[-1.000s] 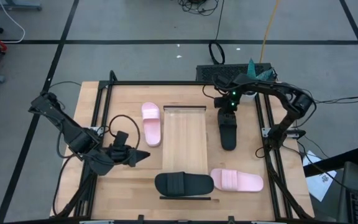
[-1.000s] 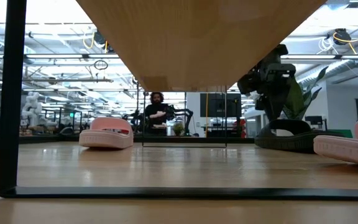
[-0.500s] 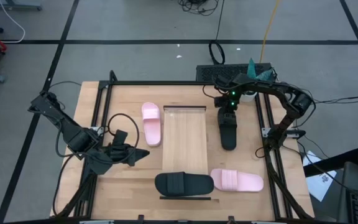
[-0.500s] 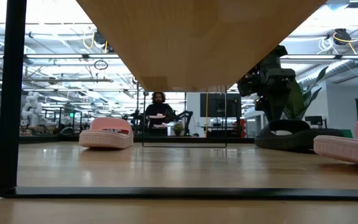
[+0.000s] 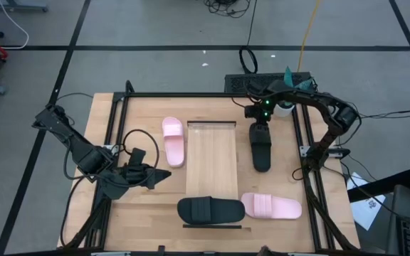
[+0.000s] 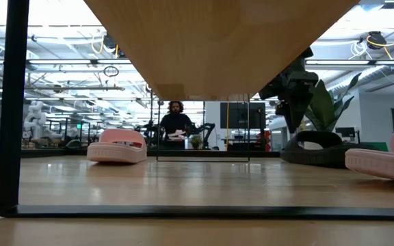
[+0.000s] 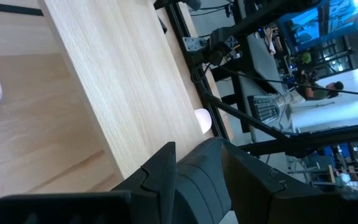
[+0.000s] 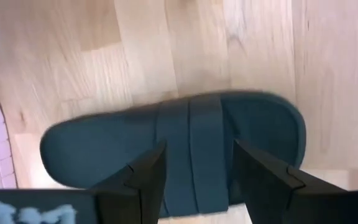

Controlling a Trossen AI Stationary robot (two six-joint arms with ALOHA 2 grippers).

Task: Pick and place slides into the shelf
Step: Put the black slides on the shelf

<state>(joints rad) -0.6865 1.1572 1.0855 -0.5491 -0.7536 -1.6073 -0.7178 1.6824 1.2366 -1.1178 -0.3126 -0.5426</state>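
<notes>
The shelf (image 5: pixel 210 153), a pale wooden rack, lies along the table's middle. One pink slide (image 5: pixel 174 141) rests on its sole left of it and one black slide (image 5: pixel 261 151) right of it. Another black slide (image 5: pixel 211 210) and another pink slide (image 5: pixel 271 206) lie sole-down side by side near the front edge. My right gripper (image 5: pixel 260 119) hangs open over the far end of the right-hand black slide (image 8: pixel 185 155), pointing steeply down, fingers (image 8: pixel 146 177) apart and clear of it. My left gripper (image 5: pixel 159 178) waits open at the table's left, aimed at the near black slide (image 7: pixel 197 180).
A dark metal frame (image 5: pixel 191 96) runs around the tabletop, with its uprights at the corners. Cables (image 5: pixel 137 139) trail beside my left arm. Beyond the far edge sit a dark box (image 5: pixel 244 82) and a green plant (image 5: pixel 290 77). A person (image 6: pixel 175 126) stands in the room behind.
My right gripper has tipped a little over the black slide's far end, staying open. The slides and the shelf lie as before.
</notes>
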